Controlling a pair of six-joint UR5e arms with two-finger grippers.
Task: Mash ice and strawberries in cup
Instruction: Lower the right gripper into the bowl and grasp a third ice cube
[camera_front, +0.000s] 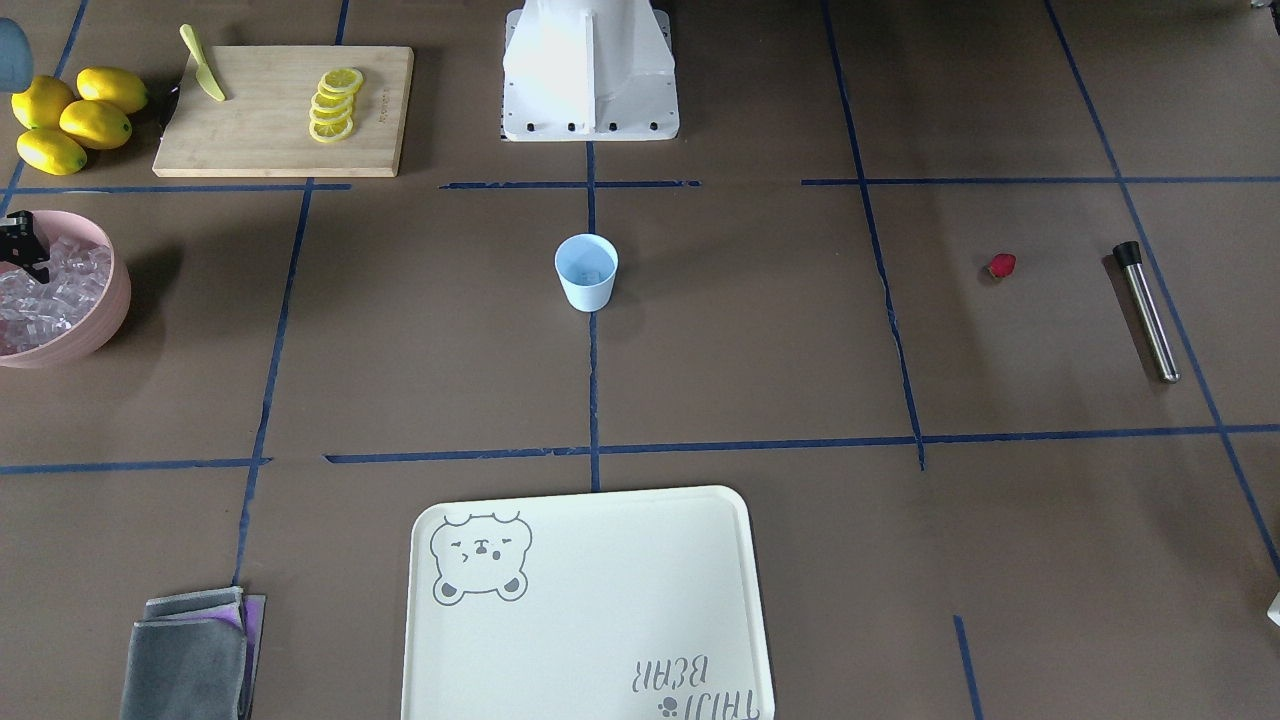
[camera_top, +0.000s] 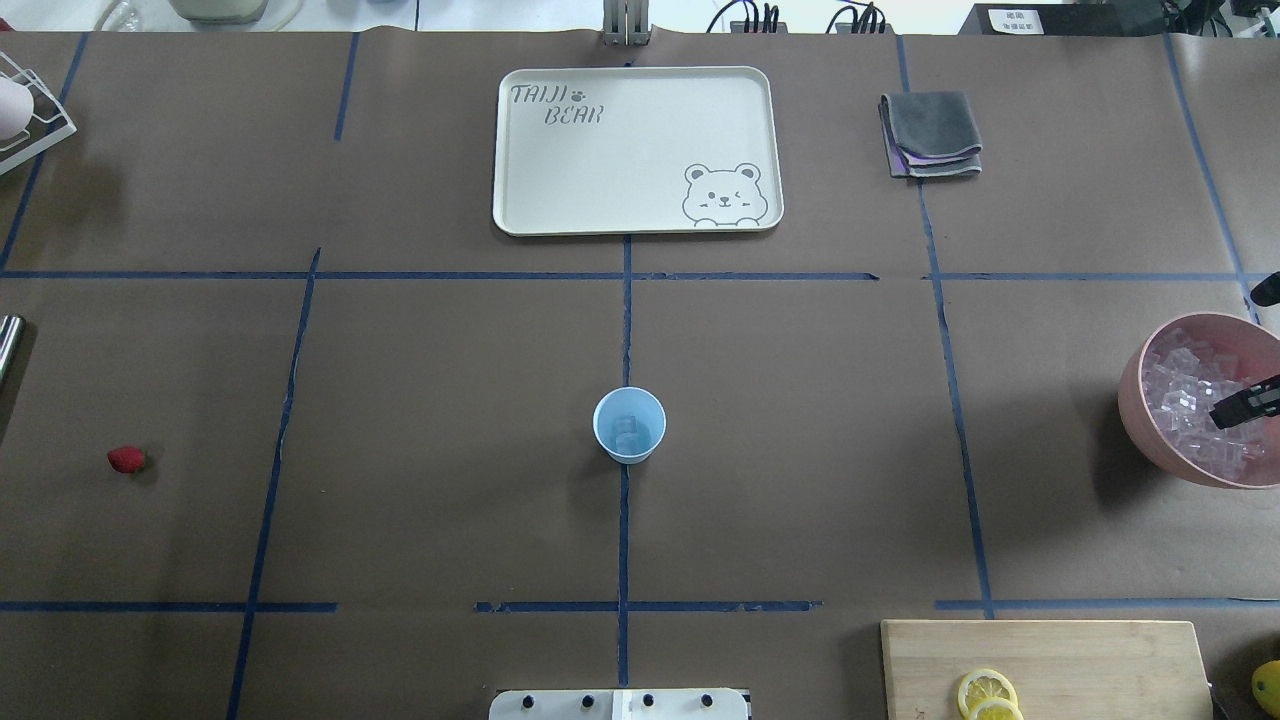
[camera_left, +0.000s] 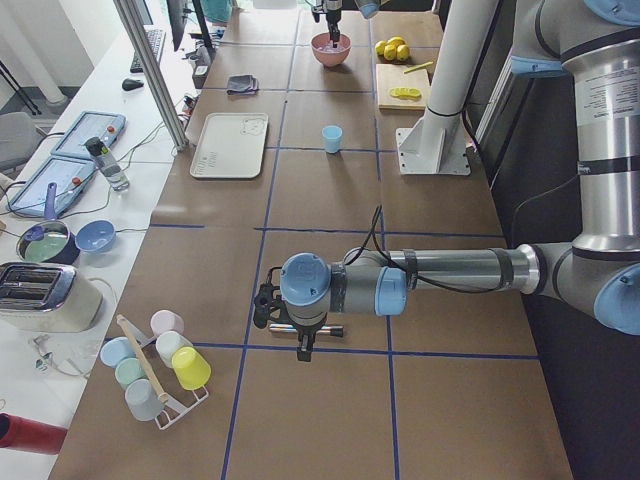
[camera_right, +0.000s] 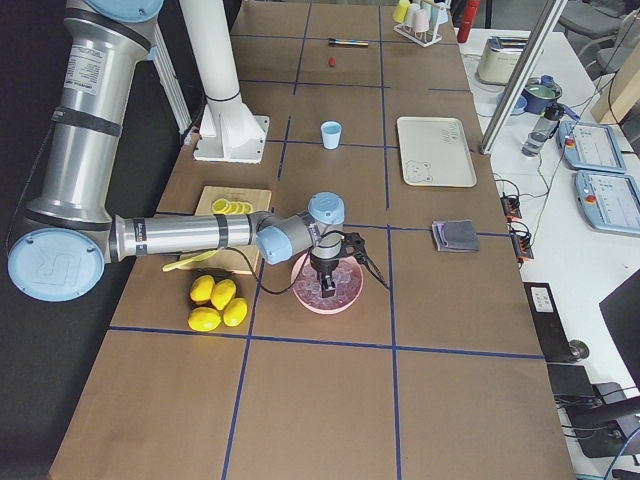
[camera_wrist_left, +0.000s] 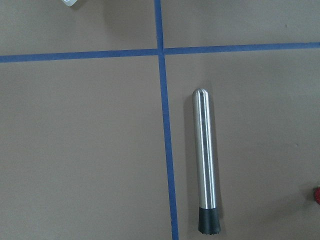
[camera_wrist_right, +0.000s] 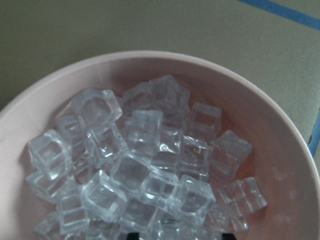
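tray (camera_front: 700, 520): nearest the front-facing camera, it lay on the far side of the cup (camera_front: 586, 272) from the robot. Nothing stood on it; I judged it a spot for finished work.
cutting board (camera_front: 260, 120): it sat to the robot's right of the cup and closer to the base, and carried a row of lemon slices (camera_front: 333, 104). It played no part in this step.
pink bowl (camera_top: 1140, 400): well apart from the cup on the robot's right, it was heaped with ice (camera_wrist_right: 140, 170) and served as the supply.
right gripper (camera_top: 1243, 406): it hung over the bowl with a dark finger among the cubes, probably to pick one up for the cup. Its fingers were still partly spread and closing, not yet pinching a cube.
left gripper (camera_left: 305, 348): far to the robot's left of the cup, it was poised above the muddler (camera_wrist_left: 206, 160), likely so the tool could be taken once the cup was filled. Only the side view showed it; its fingers were wide open.
muddler: it lay flat on the table, farther from the cup than the strawberry, with nothing touching it.
cup: upright at the table's centre, within both arms' reach, it had at least one clear cube inside.
strawberry (camera_front: 1001, 265): it lay on the table between the cup and the muddler, near the muddler and not yet in the cup.
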